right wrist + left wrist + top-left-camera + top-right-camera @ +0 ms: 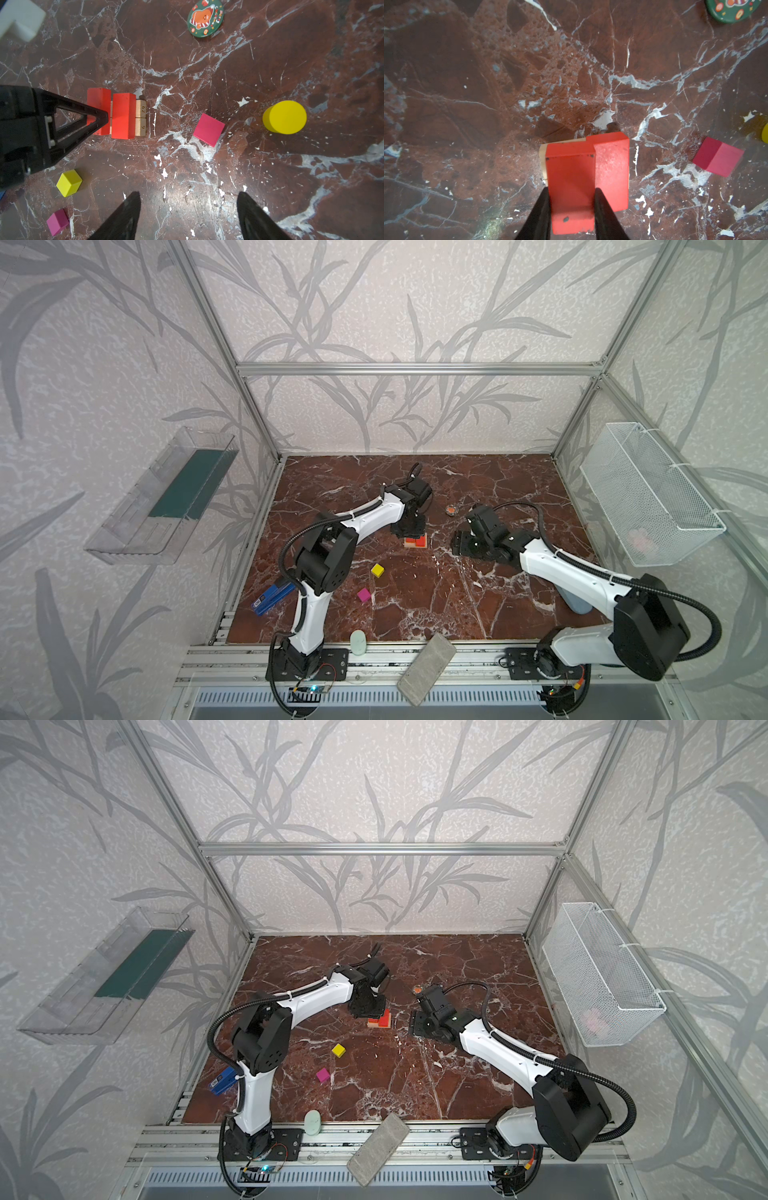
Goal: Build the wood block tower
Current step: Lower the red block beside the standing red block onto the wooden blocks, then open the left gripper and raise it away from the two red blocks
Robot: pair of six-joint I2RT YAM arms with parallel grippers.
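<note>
One layer is down. The tower (415,541) stands mid-table (457,605), with the tan bars (140,117) as its base and one red laid across them.

Your left gripper (571,190) straddles the left red rectangle (571,166). Its jaws are narrow, one against each long side, and one sits in the seam beside the right red rectangle (611,172). It appears to pinch. The piece appears to be held just above the bars.

Step, as judged: seating the red layer.

Your right gripper (189,216) hangs right of the tower, spread wide, with nothing in it.

Loose blocks:
- magenta cube (208,129), just right of the tower
- yellow cylinder (284,117), farther right
- yellow cube (377,570) and second magenta cube (363,595), near-left

Next: lower the piece onto the bars, spread the left jaws and lift straight up, so the seam jaw drags neither red. Magenta cubes follow.
</note>
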